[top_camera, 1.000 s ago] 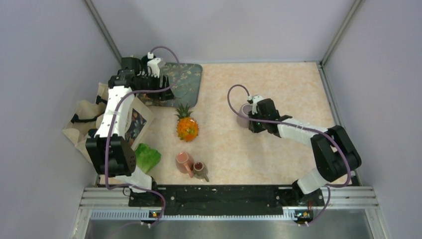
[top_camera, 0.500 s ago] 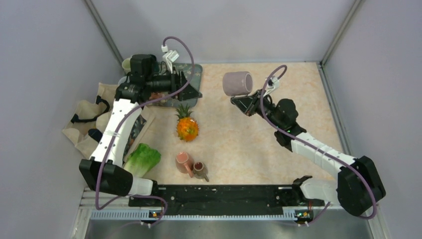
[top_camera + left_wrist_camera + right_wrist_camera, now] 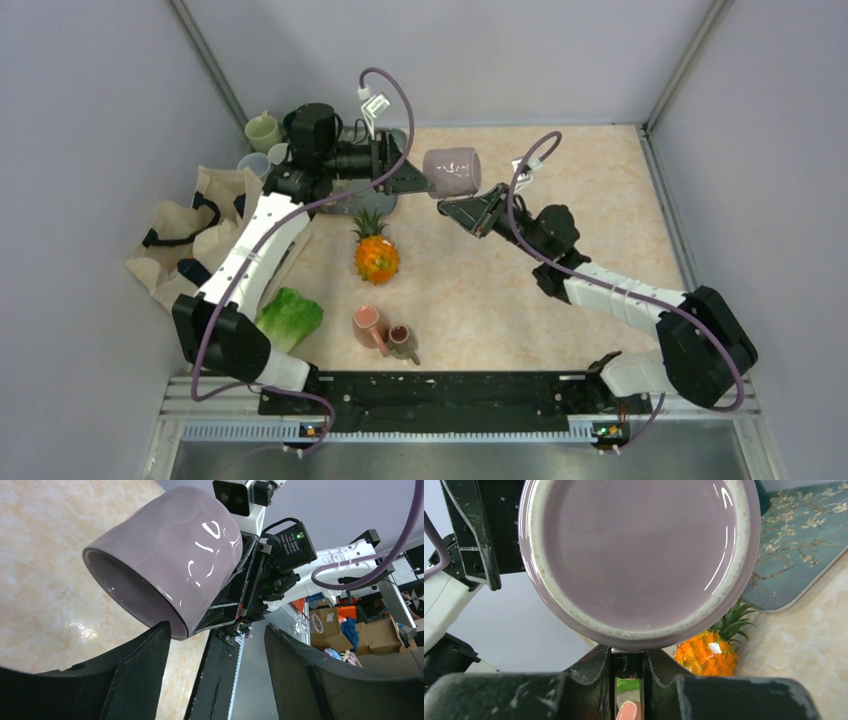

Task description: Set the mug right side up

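The pale stone-patterned table (image 3: 600,180) carries both arms reaching toward its far middle. The left arm (image 3: 255,240) stretches over a beige tote bag (image 3: 175,235) and a teal floral mat (image 3: 809,535). The right arm (image 3: 610,290) angles in from the near right corner.

Between the two wrists hangs the lilac mug (image 3: 452,172). It is well above the table and tipped on its side, with its mouth toward the left gripper (image 3: 412,180) and its base toward the right wrist camera. The right gripper (image 3: 628,659) has its jaws almost together, pinching the mug at its side. Whether that part is the handle cannot be told. The left gripper's jaws are spread wide and hold nothing, with the mug's rim just past their tips.

On the table below are a pineapple (image 3: 376,255), a lettuce (image 3: 290,318), and two small cups, one pink and one brownish, lying together.
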Action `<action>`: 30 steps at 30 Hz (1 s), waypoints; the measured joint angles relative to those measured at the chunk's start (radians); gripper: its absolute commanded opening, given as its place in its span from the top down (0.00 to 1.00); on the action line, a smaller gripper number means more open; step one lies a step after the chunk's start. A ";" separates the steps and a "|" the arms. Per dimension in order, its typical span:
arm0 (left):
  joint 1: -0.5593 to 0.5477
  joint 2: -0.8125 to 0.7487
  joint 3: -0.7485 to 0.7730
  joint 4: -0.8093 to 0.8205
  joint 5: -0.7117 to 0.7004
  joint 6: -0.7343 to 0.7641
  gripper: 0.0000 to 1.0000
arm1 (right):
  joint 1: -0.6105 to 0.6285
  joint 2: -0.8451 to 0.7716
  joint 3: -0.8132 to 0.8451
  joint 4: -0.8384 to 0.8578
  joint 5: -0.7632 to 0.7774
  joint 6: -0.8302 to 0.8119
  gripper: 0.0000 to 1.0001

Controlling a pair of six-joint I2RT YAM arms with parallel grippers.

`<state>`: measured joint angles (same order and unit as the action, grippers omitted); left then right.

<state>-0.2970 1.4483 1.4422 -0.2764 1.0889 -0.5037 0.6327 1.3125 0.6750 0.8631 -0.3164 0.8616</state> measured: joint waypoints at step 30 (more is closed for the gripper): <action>0.031 0.167 0.247 -0.452 -0.714 0.609 1.00 | 0.051 0.217 0.131 -0.242 -0.030 -0.068 0.01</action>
<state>-0.2665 1.6157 1.6894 -0.7280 0.3748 0.1055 0.6838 1.5295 0.8062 0.6212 -0.3466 0.7940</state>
